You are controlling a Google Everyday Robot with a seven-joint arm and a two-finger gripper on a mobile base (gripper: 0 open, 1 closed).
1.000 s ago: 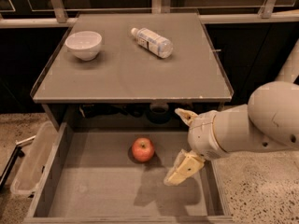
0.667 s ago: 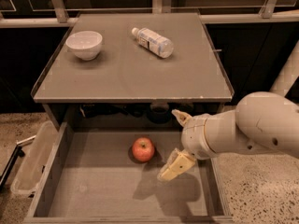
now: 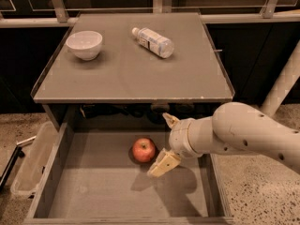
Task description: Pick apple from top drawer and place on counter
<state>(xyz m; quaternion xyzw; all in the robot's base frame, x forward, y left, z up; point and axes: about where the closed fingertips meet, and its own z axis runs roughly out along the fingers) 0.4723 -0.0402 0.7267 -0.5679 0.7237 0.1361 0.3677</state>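
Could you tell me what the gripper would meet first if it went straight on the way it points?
Probably the apple: the open gripper points leftward at it inside the top drawer, though depth is hard to judge.

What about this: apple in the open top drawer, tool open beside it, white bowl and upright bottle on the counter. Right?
Not quite. The camera view shows the bottle lying on its side on the counter, not upright. The rest holds: apple in the open top drawer, tool open beside it, white bowl on the counter.

light: dim, overhead | shadow: soft, under end effector (image 3: 159,145) inside top drawer (image 3: 89,191) | surroundings: dark
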